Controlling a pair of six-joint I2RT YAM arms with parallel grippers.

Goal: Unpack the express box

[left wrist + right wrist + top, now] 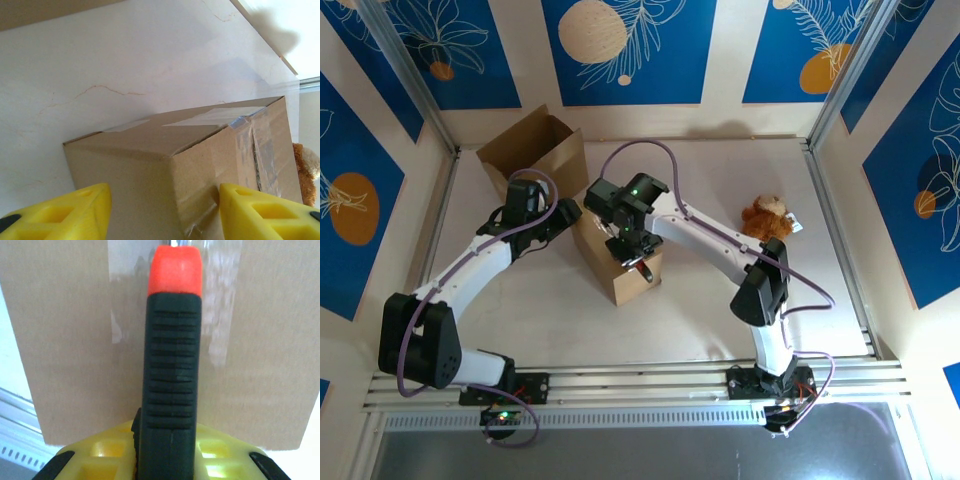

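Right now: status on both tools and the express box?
Left tool open, fingers straddling box corner. Right tool shut on cutter, orange tip over the tape. Flaps closed, taped. Plush toy off right, apart.

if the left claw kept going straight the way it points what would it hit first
The taped cardboard box, its corner straight ahead between the fingers of the left claw; how near is unclear.

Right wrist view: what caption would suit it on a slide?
Right gripper holding a black utility knife, orange end toward the clear tape on a cardboard box.
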